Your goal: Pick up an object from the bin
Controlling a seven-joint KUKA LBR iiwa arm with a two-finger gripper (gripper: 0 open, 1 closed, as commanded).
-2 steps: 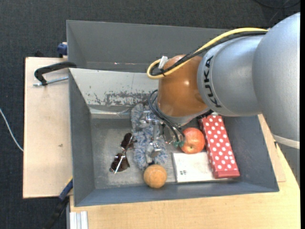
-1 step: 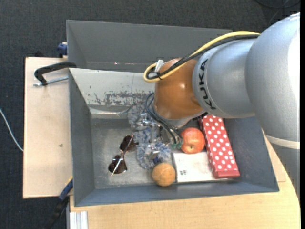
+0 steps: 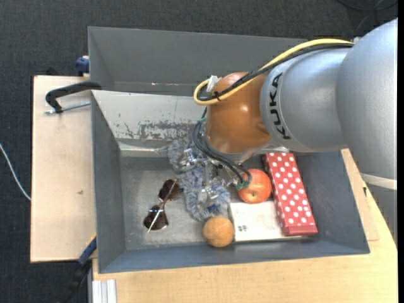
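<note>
Arm [image 3: 328, 100] reaches from right, claw [image 3: 202, 169] down at crumpled bluish cloth [image 3: 205, 199], grip state unclear

Brand name: "KUKA", in black capitals on the grey arm housing [image 3: 315, 100], right of centre in the upper half of the frame.
Orientation of the name: the letters are turned on their side, so the word runs down the housing, just beside the orange wrist cover [image 3: 233, 115].
White card [image 3: 255, 223]: lower middle of the frame, on the bin floor; faint grey marks on its face, too small to read.
Red box [image 3: 290, 194]: lower right of centre; white dot pattern, no legible lettering.
</note>
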